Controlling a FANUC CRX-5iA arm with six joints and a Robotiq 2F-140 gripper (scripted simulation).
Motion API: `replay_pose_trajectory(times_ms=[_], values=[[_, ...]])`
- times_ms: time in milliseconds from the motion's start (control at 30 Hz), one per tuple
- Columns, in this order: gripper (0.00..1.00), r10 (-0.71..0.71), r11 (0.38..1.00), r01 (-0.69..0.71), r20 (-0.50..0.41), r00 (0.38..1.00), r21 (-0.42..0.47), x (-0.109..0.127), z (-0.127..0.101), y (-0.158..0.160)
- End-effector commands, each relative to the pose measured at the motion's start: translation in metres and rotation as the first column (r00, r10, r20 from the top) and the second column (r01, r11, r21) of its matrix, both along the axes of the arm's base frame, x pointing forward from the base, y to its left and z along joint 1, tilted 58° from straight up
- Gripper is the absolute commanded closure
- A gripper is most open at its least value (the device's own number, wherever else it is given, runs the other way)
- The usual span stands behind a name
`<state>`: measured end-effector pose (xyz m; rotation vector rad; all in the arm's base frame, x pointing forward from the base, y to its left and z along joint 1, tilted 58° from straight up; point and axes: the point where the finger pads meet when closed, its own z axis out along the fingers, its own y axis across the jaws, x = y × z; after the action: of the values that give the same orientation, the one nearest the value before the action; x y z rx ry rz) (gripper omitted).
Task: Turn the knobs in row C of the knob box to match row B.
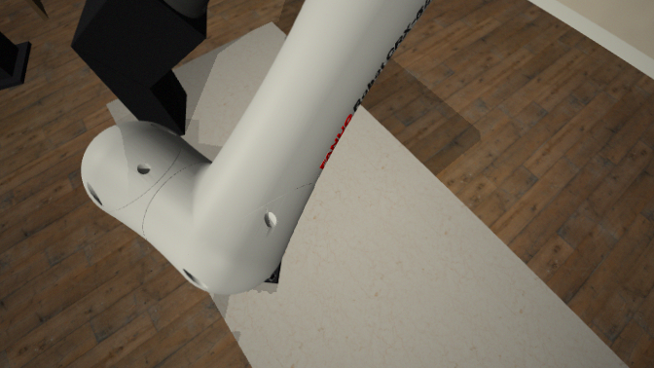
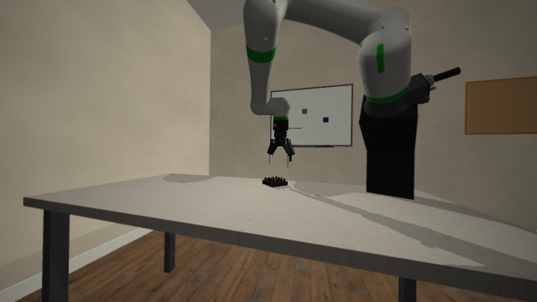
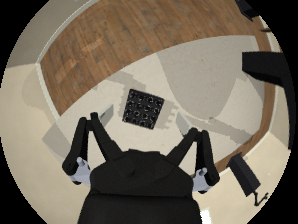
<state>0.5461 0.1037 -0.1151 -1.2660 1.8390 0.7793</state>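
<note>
The black knob box (image 1: 274, 278) (image 2: 275, 182) (image 3: 143, 109) stands on the table (image 1: 389, 263) (image 2: 200, 212). In the top view the arm hides all but one corner of it. The wrist view shows its top with rows of small round knobs, turned at a slant. The white lines, marks and printed names are too small to read, so I cannot tell where any knob points or which row is C. My gripper (image 2: 280, 164) (image 3: 145, 113) is open and empty, its fingers pointing down, well above the knob box and touching nothing. It is hidden in the top view.
The white arm (image 1: 272, 146) (image 2: 261, 76) reaches over the table and blocks much of the top view. Its black pedestal (image 2: 391, 156) stands on the table at the right of the exterior view. A whiteboard (image 2: 312, 136) hangs on the wall behind.
</note>
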Motion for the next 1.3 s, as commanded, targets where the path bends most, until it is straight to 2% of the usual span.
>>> replay_pose_trajectory(times_ms=[0, 100, 200, 233, 1267], values=[[0.0, -0.071, 0.997, 0.076, -0.134, 0.988, 0.028, 0.0067, -0.0062, -0.009], [0.0, -0.104, 0.993, 0.113, -0.189, 0.976, 0.039, 0.0095, -0.0091, -0.013], [0.0, -0.107, 0.992, 0.117, -0.195, 0.975, 0.039, 0.0097, -0.0094, -0.0134], [0.88, -0.107, 0.992, 0.117, -0.195, 0.975, 0.039, 0.0097, -0.0094, -0.0134], [0.88, -0.107, 0.992, 0.117, -0.195, 0.975, 0.039, 0.0097, -0.0094, -0.0134]])
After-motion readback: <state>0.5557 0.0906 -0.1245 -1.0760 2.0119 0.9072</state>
